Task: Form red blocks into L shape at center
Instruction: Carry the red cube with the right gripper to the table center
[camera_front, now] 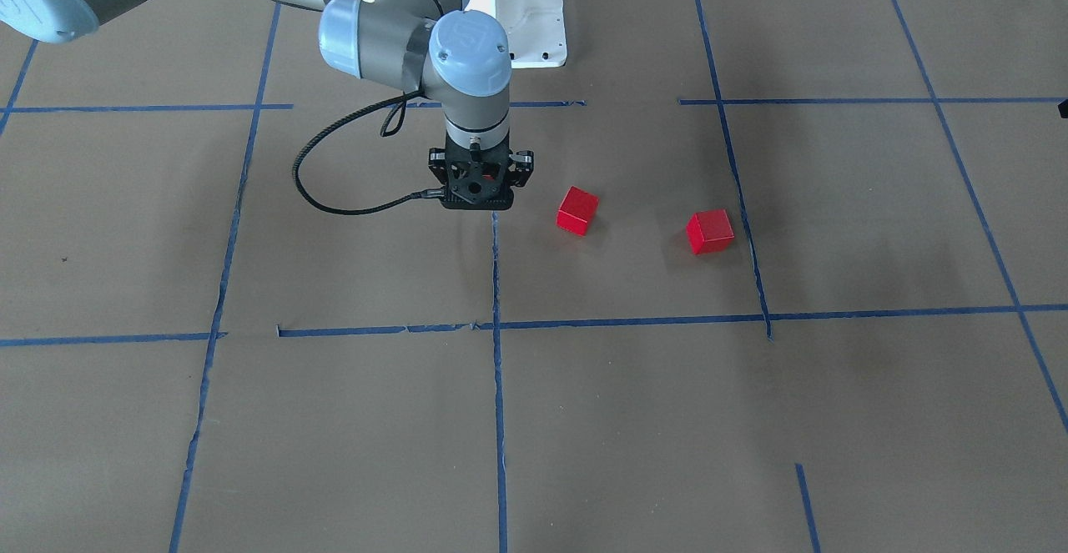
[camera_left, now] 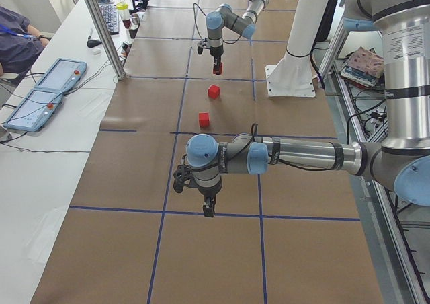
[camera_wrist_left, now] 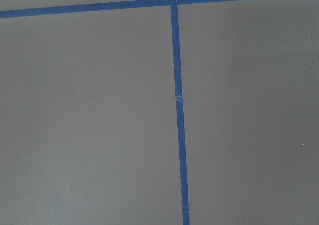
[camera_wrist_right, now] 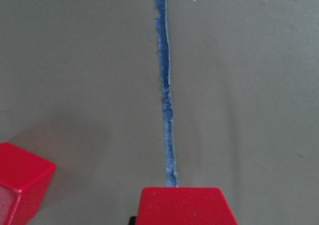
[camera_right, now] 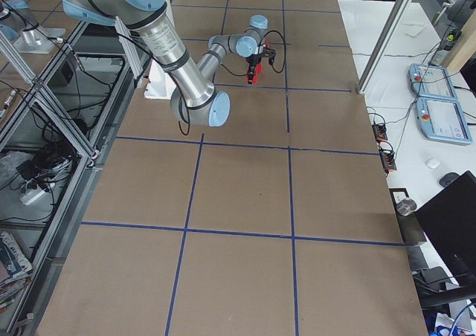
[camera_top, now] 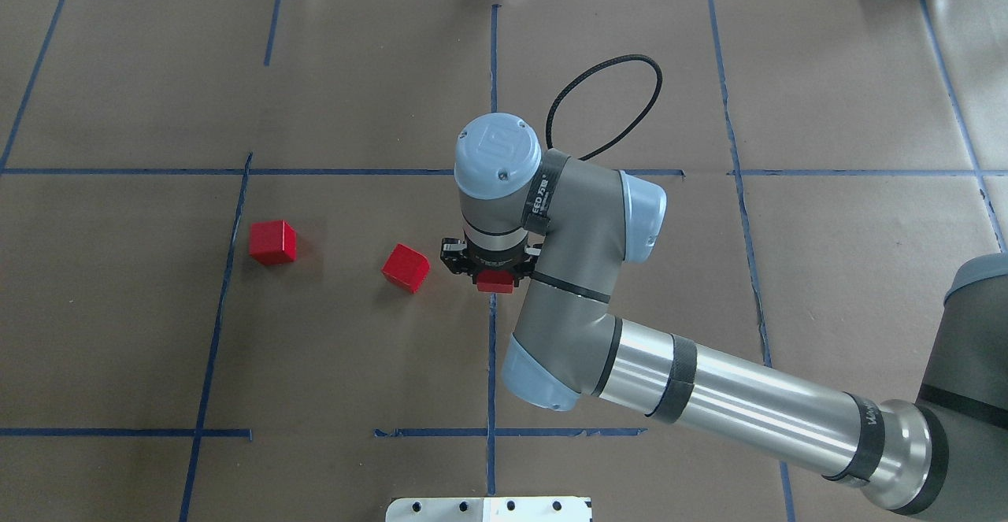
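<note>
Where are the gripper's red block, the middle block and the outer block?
held block [camera_top: 494, 283], overhead view, visible face
middle block [camera_top: 407, 261], overhead view, top face
outer block [camera_top: 269, 235], overhead view, top face

The big right arm [camera_right: 178, 61] comes in from the top left corner, bends, and reaches far across the brown table [camera_right: 238, 202]. The right gripper [camera_right: 254, 68] points down with a small red block [camera_right: 252, 76] at its tip. Blue tape lines [camera_right: 289, 150] cut the table into squares. Two flat control pads [camera_right: 439, 105] lie on a white bench [camera_right: 387, 76] at the right.
</note>
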Action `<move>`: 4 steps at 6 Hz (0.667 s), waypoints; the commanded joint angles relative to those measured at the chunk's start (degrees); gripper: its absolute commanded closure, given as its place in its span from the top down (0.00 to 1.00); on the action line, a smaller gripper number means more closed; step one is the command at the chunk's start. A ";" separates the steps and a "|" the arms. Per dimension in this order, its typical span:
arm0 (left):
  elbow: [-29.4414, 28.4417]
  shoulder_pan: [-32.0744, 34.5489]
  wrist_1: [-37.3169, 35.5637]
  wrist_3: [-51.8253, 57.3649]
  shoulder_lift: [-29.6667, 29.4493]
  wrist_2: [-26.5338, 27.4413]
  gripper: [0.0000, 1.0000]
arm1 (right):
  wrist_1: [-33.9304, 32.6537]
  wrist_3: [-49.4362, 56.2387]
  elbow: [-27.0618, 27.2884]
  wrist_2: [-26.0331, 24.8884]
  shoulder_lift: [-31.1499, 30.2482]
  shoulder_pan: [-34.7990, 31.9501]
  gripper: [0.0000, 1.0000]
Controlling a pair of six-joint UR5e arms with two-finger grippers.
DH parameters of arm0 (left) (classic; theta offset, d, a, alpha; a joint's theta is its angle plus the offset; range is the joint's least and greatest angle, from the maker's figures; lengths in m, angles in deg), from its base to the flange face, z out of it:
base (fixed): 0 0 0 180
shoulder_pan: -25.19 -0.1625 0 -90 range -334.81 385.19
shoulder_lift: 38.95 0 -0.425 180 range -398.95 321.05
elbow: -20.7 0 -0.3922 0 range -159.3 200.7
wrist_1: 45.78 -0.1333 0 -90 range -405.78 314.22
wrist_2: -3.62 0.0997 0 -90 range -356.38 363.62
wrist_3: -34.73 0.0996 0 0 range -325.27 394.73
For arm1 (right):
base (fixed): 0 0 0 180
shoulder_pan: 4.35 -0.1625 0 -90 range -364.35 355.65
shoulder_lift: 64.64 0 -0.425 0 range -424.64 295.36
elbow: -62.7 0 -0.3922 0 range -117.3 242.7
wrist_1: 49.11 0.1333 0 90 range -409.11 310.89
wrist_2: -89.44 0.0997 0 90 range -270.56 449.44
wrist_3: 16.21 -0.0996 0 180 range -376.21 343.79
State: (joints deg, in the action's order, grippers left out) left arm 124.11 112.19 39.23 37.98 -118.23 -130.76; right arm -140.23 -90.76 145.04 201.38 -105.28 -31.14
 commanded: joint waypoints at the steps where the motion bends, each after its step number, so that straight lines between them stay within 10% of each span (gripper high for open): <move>1: -0.23 0.02 -0.02 0.00 0.00 0.00 1.00 | 2.80 -1.56 -2.27 -1.28 0.22 1.39 0.23; 4: -0.40 0.02 -0.02 0.00 0.00 0.00 1.00 | 2.71 -0.94 -2.44 -1.28 -0.58 2.88 0.52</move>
State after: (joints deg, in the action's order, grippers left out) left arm 123.77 112.18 39.23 37.98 -118.23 -130.76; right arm -137.53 -91.77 142.68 200.10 -105.81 -28.60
